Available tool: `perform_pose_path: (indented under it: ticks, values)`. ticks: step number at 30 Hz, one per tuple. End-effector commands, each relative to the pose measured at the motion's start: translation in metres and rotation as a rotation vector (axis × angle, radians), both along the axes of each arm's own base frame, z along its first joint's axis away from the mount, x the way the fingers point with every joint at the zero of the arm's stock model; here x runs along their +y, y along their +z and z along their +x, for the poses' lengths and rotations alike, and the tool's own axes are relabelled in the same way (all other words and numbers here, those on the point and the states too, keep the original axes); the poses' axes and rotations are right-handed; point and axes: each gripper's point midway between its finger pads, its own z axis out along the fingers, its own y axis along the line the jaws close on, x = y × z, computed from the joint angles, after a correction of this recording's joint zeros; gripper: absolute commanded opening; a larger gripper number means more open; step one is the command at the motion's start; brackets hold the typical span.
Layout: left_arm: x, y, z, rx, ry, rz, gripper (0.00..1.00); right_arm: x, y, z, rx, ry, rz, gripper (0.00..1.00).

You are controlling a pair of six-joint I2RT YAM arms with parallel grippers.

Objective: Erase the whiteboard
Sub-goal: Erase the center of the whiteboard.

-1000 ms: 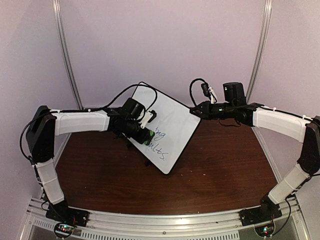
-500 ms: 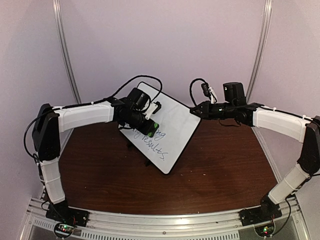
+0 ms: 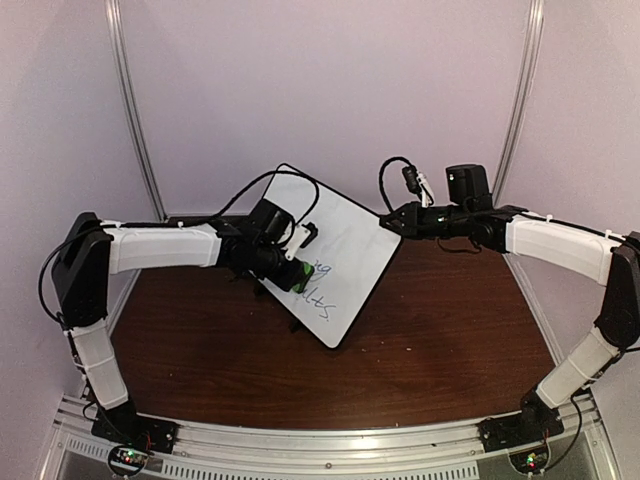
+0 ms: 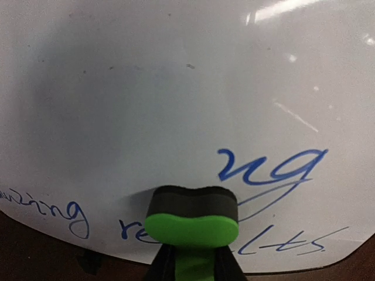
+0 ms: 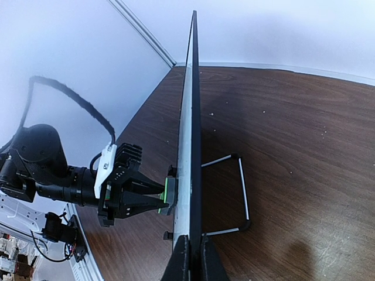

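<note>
Whiteboard point(image 3: 345, 235) stands edge-held in the shut right claw point(image 3: 390, 222); left claw point(image 3: 296, 273), gripping the green eraser point(image 4: 191, 225), presses its face, blue writing point(image 4: 269, 167) running to both sides of the pad.

one whiteboard point(image 3: 352, 235), one eraser point(image 4: 191, 227) (green)

I am working over a dark brown wooden table point(image 3: 430, 340). Pale walls point(image 3: 330, 90) are closing it in on three sides, with slim metal strips point(image 3: 130, 110) running up them. A ribbed aluminium rail point(image 3: 330, 440) is lining the near edge. A green eraser point(image 4: 191, 225) with a black felt face is filling my lower view.
</note>
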Motion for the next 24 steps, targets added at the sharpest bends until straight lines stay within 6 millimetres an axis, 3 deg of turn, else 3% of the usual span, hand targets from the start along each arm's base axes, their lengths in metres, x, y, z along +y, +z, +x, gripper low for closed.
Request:
perform_pose_path:
  ticks: [1, 4, 11, 15, 19, 24]
  values:
    - [-0.015, -0.029, -0.022, 0.070, -0.058, -0.004, 0.06, 0.036, 0.012, -0.034, -0.071, 0.228, 0.025, 0.00]
    - [-0.023, -0.021, -0.014, 0.051, -0.064, -0.021, 0.06, 0.037, 0.013, -0.034, -0.073, 0.229, 0.026, 0.00]
    - [-0.050, 0.028, 0.021, -0.072, -0.079, -0.042, 0.06, 0.036, 0.012, -0.034, -0.073, 0.227, 0.022, 0.00]
    - [-0.055, 0.042, 0.033, -0.115, -0.064, -0.045, 0.06, 0.035, 0.012, -0.034, -0.073, 0.224, 0.020, 0.00]
    - [-0.052, 0.038, 0.031, -0.102, -0.063, -0.040, 0.06, 0.036, 0.012, -0.035, -0.073, 0.226, 0.019, 0.00]
    - [-0.047, 0.004, -0.003, 0.009, -0.098, -0.061, 0.06, 0.035, 0.011, -0.035, -0.073, 0.226, 0.018, 0.00]
